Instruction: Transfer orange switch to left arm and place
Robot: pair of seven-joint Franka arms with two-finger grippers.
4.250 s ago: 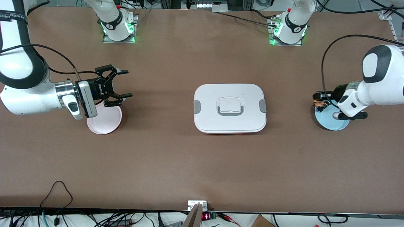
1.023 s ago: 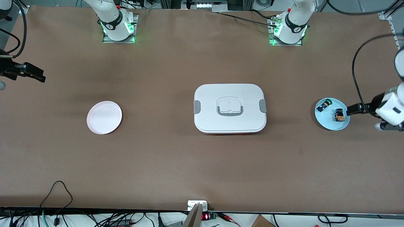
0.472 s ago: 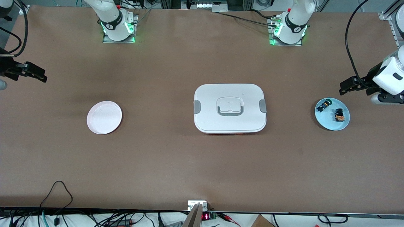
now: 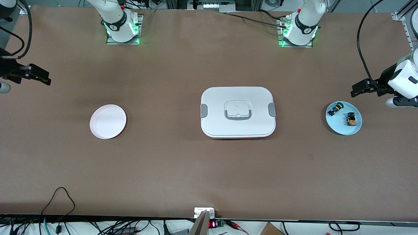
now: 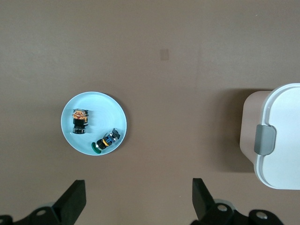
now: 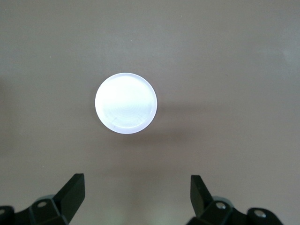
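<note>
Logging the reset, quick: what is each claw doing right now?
Left claw: open, holding nothing, above the table near the pale blue round plate.
Right claw: open, holding nothing, at its end of the table.

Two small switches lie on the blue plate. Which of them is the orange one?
The orange switch is the one nearer the front camera on the blue plate, with a tan-orange body. The other switch is black and blue with a green tip.

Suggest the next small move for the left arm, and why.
Probably keep the left end effector, open and empty, up and clear of the blue plate, as the orange switch is already placed. The switch lies there beside the black-and-blue switch. The right end effector waits open at its table end; the box sits between the plates.
</note>
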